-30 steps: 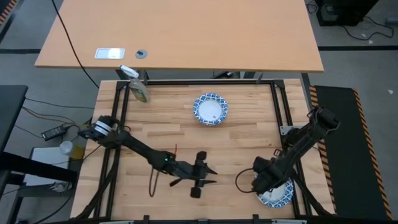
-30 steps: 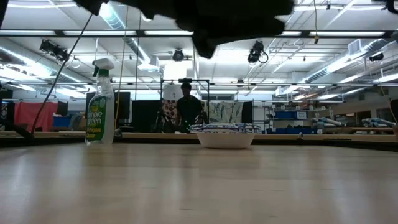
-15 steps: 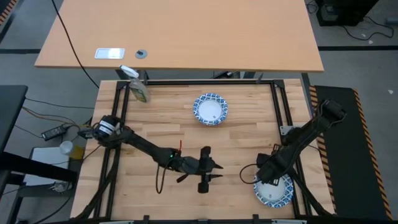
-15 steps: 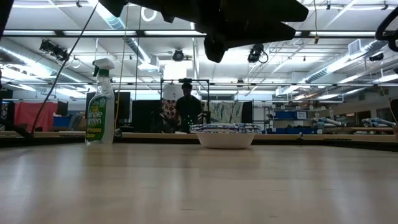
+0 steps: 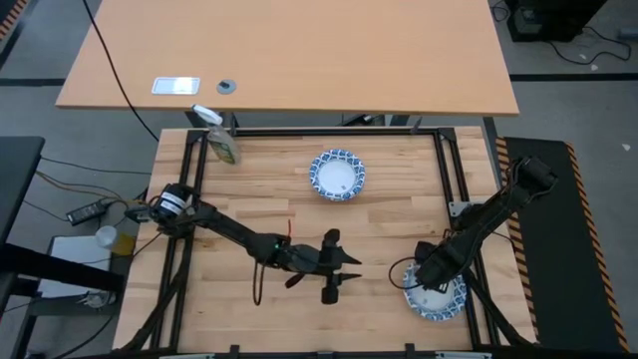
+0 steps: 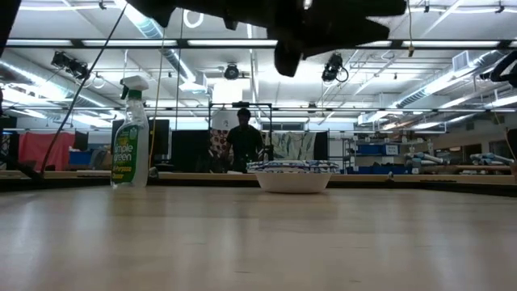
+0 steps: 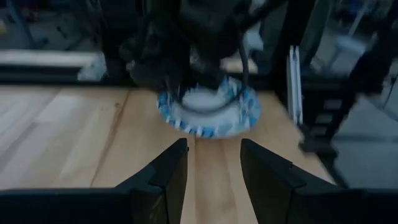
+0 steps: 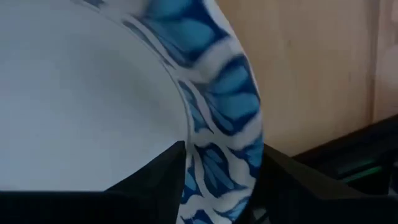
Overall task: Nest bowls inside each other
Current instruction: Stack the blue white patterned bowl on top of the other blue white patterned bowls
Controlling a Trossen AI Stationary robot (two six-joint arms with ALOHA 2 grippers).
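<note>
One blue-rimmed white bowl (image 5: 337, 175) rests on its base at the table's far middle, also seen in the low view as bowl (image 6: 292, 176). A second bowl (image 5: 439, 299) lies at the near right, and the left wrist view shows this bowl (image 7: 211, 115) too. My right gripper (image 5: 424, 281) points down over that bowl's far rim, open, one finger (image 8: 165, 171) over the white inside and one finger (image 8: 292, 177) outside the rim (image 8: 227, 106). My left gripper (image 5: 344, 267) hovers open above the table's middle, facing the near-right bowl. My right gripper stands astride the near-right bowl's rim (image 8: 224, 155) from above, one finger inside and one outside. The rim band fills the gap between them, and I cannot tell whether the fingers touch it. The bowl lies flat on the table.
A green spray bottle (image 5: 221, 140) stands at the far left corner, and shows in the low view as bottle (image 6: 129, 133). A black frame (image 5: 444, 170) borders the wooden table. A person (image 6: 244, 141) stands in the room behind. Bare wood lies between the two bowls.
My right gripper has sunk onto the near-right bowl, and its arm has drawn in toward the table's right edge. My left gripper has slid toward the table's right edge, staying above the wood. The far bowl has kept still.
</note>
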